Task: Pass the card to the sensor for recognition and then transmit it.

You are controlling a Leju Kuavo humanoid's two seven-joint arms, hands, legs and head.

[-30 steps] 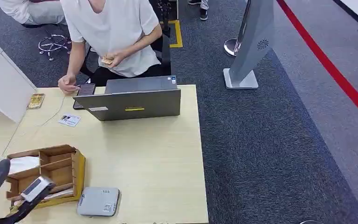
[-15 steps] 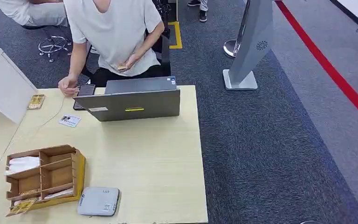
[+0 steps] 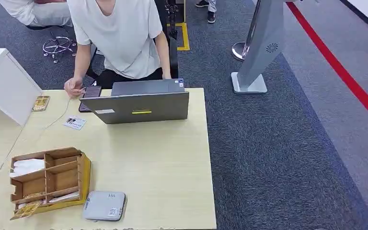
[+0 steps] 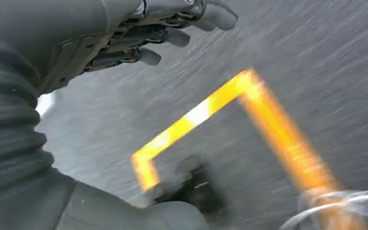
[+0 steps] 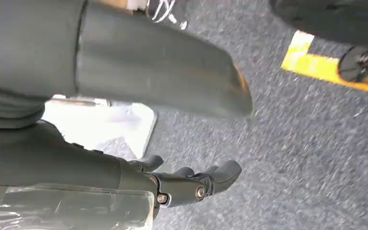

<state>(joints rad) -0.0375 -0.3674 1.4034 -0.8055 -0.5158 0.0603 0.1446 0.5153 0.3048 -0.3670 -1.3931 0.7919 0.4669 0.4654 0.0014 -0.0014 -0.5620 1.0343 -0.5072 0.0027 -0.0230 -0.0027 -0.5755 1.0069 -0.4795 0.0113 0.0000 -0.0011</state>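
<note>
Left hand: over grey carpet with a yellow floor line, fingers loosely spread, nothing held; picture blurred.
Right hand: above grey carpet, thumb apart from dark fingers, released, holding nothing.
Card: yellowish, lying at the front edge of the cardboard box, at its near left corner.
Cardboard box: compartmented, on the counter near left.
Sensor: flat grey unit just beside the box, toward the right.
Laptop: open at the counter's far side, lid back facing the camera.
Person: white shirt, behind the laptop, one hand by a dark phone.
</note>
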